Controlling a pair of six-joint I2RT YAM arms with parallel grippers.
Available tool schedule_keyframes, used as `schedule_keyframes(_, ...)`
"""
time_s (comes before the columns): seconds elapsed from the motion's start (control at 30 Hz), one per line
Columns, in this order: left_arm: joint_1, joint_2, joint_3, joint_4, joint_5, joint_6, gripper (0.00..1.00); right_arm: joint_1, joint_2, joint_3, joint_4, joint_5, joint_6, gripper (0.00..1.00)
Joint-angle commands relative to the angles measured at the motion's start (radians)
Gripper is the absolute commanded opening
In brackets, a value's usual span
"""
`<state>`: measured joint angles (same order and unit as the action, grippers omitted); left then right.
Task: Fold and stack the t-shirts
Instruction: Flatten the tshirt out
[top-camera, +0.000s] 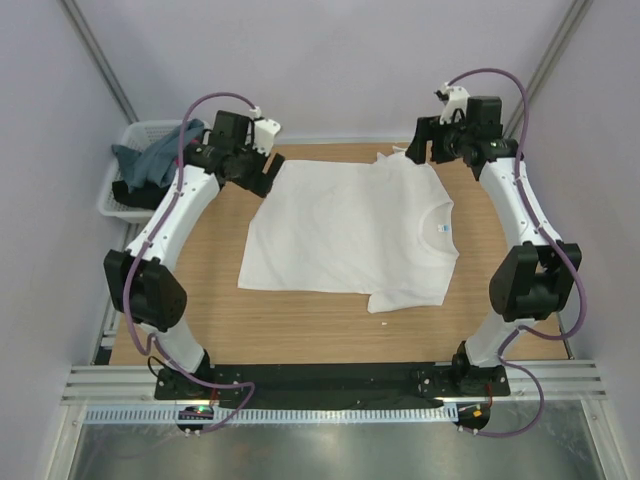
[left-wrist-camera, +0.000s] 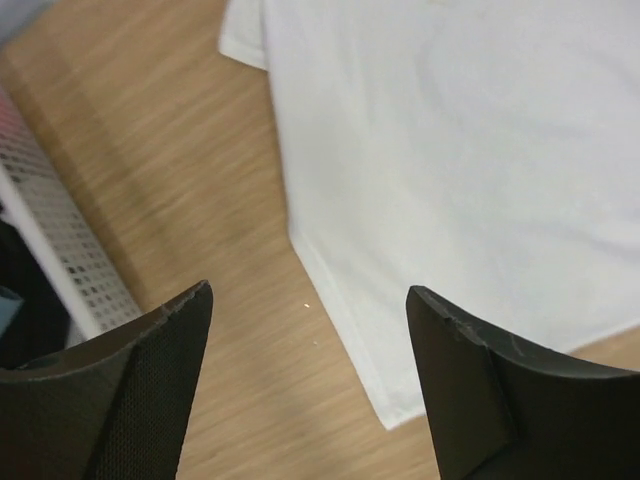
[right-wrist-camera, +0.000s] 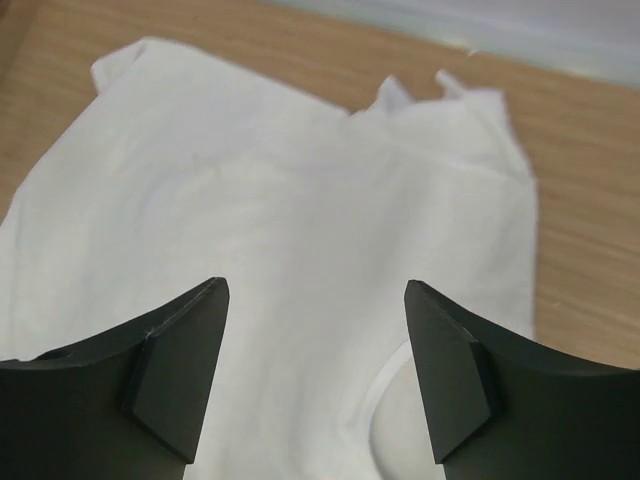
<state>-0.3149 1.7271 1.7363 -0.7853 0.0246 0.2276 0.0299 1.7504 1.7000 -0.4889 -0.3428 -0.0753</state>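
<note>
left gripper (left-wrist-camera: 310, 300) and right gripper (right-wrist-camera: 315, 295) both gape empty over the white t-shirt (top-camera: 350, 235); basket (top-camera: 118, 205) with a grey-teal shirt (top-camera: 150, 160) hugs the table's (top-camera: 200, 290) far-left corner.

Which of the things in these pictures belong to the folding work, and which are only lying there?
Belong to the job:
plain white cloth t-shirt, spread flat in the middle
crumpled grey-teal cloth shirt, at the far left

Only there:
white plastic lattice basket, holding the grey-teal shirt
light-brown wooden table, under the white one
</note>
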Motion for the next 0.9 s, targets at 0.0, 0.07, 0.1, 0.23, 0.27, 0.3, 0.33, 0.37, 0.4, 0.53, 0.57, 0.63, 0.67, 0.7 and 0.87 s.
schedule_keyframes(0.0,-0.003,0.091,-0.047,-0.268,0.172,-0.027,0.78,0.002,0.006,-0.141,-0.155,-0.225,0.066,0.77)
schedule_keyframes(0.07,-0.003,0.130,-0.060,-0.307,0.234,-0.010,0.72,0.005,-0.002,-0.181,-0.169,-0.260,0.072,0.77)
schedule_keyframes(0.1,-0.004,0.141,-0.066,-0.322,0.241,-0.022,0.70,0.005,-0.006,-0.195,-0.181,-0.262,0.074,0.76)
schedule_keyframes(0.23,-0.012,0.192,-0.096,-0.325,0.264,-0.039,0.66,0.013,-0.019,-0.258,-0.229,-0.254,0.052,0.75)
schedule_keyframes(0.27,-0.012,0.212,-0.106,-0.327,0.270,-0.039,0.66,0.013,-0.009,-0.266,-0.253,-0.248,0.046,0.75)
schedule_keyframes(0.3,-0.010,0.218,-0.110,-0.328,0.271,-0.042,0.66,0.015,-0.005,-0.273,-0.260,-0.245,0.036,0.74)
schedule_keyframes(0.33,-0.012,0.227,-0.122,-0.324,0.270,-0.045,0.66,0.013,-0.002,-0.292,-0.263,-0.242,0.034,0.74)
schedule_keyframes(0.37,-0.012,0.238,-0.126,-0.334,0.270,-0.048,0.66,0.013,0.009,-0.301,-0.273,-0.225,0.032,0.74)
schedule_keyframes(0.4,-0.010,0.261,-0.127,-0.341,0.281,-0.051,0.65,0.015,0.020,-0.313,-0.270,-0.219,0.035,0.74)
schedule_keyframes(0.53,-0.013,0.295,-0.146,-0.336,0.308,-0.082,0.65,0.013,0.034,-0.390,-0.237,-0.199,0.066,0.74)
schedule_keyframes(0.57,-0.013,0.305,-0.147,-0.332,0.308,-0.089,0.64,0.013,0.034,-0.414,-0.215,-0.200,0.074,0.74)
schedule_keyframes(0.63,-0.015,0.339,-0.141,-0.331,0.299,-0.102,0.64,0.013,0.041,-0.442,-0.194,-0.185,0.107,0.74)
schedule_keyframes(0.67,-0.015,0.348,-0.138,-0.331,0.298,-0.114,0.64,0.007,0.052,-0.444,-0.188,-0.183,0.130,0.75)
schedule_keyframes(0.7,-0.015,0.357,-0.133,-0.338,0.301,-0.122,0.64,0.002,0.061,-0.447,-0.189,-0.179,0.138,0.75)
schedule_keyframes(0.87,-0.016,0.413,-0.115,-0.384,0.336,-0.139,0.63,-0.016,0.132,-0.436,-0.215,-0.111,0.154,0.76)
